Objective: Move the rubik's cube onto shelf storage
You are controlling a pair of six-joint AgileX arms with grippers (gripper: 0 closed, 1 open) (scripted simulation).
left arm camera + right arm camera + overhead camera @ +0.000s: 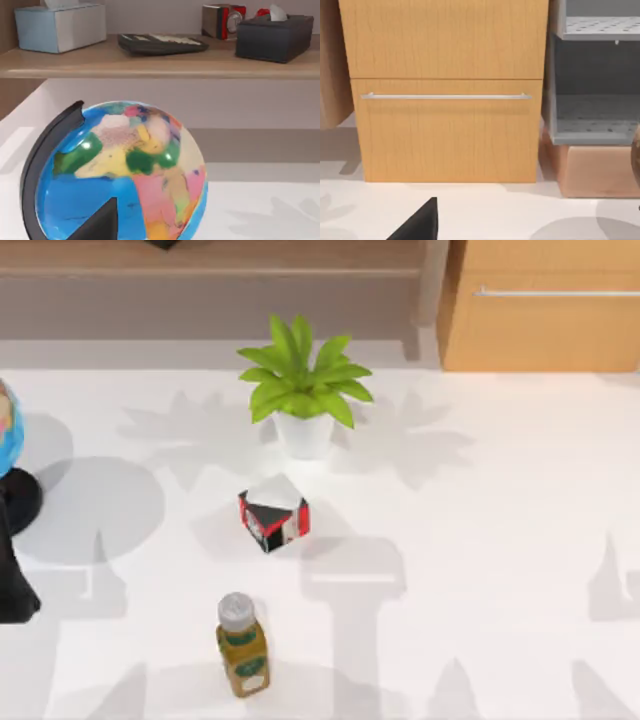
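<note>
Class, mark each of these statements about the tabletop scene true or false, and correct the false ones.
1. In the top view, the plant stands between the box and the shelf. True.
2. The bottle lies on its side. False: it stands upright, cap up.
3. The globe is at the table's right. False: it is at the left edge.
4. The cabinet has a silver handle. True.
5. The shelf board is bare. False: it holds, among other things, a dark tissue box.
</note>
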